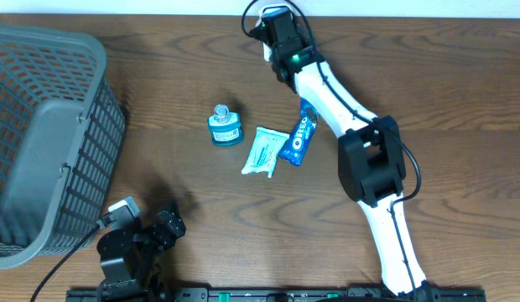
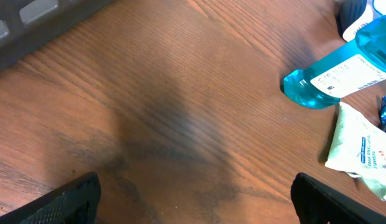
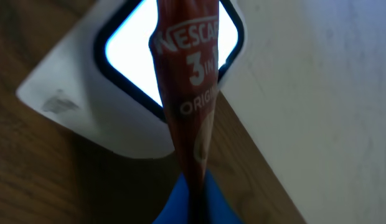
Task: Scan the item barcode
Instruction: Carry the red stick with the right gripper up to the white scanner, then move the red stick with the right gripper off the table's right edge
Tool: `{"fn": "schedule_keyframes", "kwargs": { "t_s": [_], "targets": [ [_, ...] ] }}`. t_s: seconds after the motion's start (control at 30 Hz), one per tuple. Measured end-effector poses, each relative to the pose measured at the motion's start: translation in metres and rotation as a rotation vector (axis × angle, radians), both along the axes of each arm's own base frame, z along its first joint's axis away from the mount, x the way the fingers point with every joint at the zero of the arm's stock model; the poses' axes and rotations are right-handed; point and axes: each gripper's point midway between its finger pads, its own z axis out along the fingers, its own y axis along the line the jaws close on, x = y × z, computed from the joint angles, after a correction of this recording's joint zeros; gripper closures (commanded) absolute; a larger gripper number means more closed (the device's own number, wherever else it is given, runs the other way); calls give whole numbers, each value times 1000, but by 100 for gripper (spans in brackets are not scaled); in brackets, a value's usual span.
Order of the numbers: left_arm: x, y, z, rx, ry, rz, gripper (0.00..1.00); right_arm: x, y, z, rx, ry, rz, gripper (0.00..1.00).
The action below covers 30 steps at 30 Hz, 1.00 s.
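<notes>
A red Nescafé 3-in-1 sachet (image 3: 188,87) stands upright between the blue pads (image 3: 215,205) of my right gripper (image 3: 194,198), which is shut on its lower end. Directly behind the sachet is a white scanner (image 3: 112,124) with its window (image 3: 127,50) lit bright. From overhead, the right gripper (image 1: 270,33) is at the table's far edge over the scanner (image 1: 274,11), and the sachet is hidden beneath it. My left gripper (image 1: 170,224) rests near the front left, open and empty, with its fingers (image 2: 68,199) wide apart over bare wood.
A grey mesh basket (image 1: 42,134) fills the left side. A blue bottle (image 1: 225,126), a white wipes packet (image 1: 263,151) and a blue Oreo pack (image 1: 299,138) lie mid-table, the Oreo pack partly under the right arm. A pale wall borders the far edge.
</notes>
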Motion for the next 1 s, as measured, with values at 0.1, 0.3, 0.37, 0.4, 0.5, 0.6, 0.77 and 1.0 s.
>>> {"fn": "schedule_keyframes", "kwargs": {
  "t_s": [0.1, 0.3, 0.37, 0.4, 0.5, 0.6, 0.77, 1.0],
  "targets": [
    [0, 0, 0, 0, 0, 0, 2, -6, -2, -2, -47, 14, -17, 99],
    [0, 0, 0, 0, 0, 0, 2, -24, -30, -11, -177, 87, -102, 99],
    [0, 0, 0, 0, 1, 0, 2, -31, -44, -12, -223, 107, -150, 99],
    [0, 0, 0, 0, 1, 0, 2, -35, -51, -13, -244, 122, -175, 99],
    [0, 0, 0, 0, 1, 0, 2, -50, -72, -18, -293, 176, -242, 99],
    [0, 0, 0, 0, 0, 0, 2, -70, -101, -24, -323, 254, -329, 99],
    [0, 0, 0, 0, 1, 0, 2, -101, -171, -18, -309, 347, -554, 99],
    [0, 0, 0, 0, 1, 0, 2, -136, -309, 3, -192, 341, -984, 99]
  ]
}}
